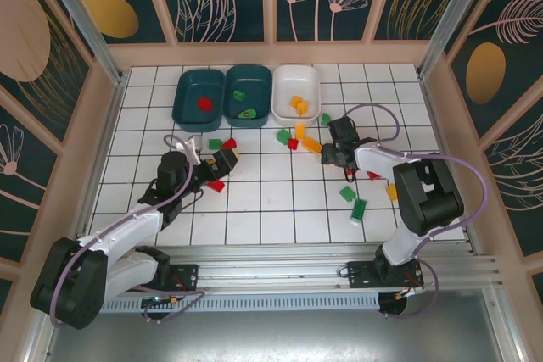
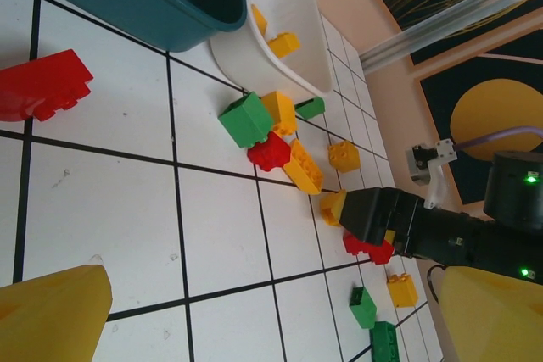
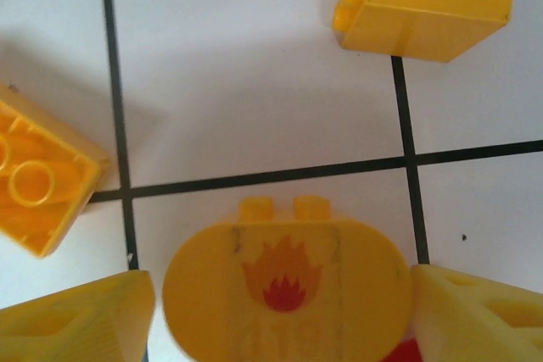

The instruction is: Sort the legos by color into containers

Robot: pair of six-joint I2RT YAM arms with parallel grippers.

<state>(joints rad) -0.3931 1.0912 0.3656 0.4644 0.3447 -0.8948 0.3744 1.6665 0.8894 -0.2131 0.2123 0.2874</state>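
Note:
Two dark teal containers [image 1: 185, 112] [image 1: 260, 82] and a white container [image 1: 310, 84] stand at the back, holding a red lego [image 1: 204, 103], green legos [image 1: 240, 95] and yellow legos [image 1: 298, 105]. My right gripper [image 1: 331, 156] [image 3: 284, 294] is low on the tiles, its yellow fingers [image 3: 76, 320] closing around a rounded yellow lego with a flame print [image 3: 288, 273]. My left gripper [image 1: 219, 163] [image 2: 271, 294] is open over bare tile, between a red lego [image 1: 216, 184] and a green and red pair [image 1: 222, 143].
A mixed cluster of legos [image 1: 293, 137] [image 2: 270, 152] lies in front of the white container. More yellow bricks [image 3: 428, 2] [image 3: 38, 180] sit just ahead of my right gripper. Green legos [image 1: 353, 201], a yellow one [image 1: 392, 192] and a red one [image 1: 373, 175] lie near the right arm.

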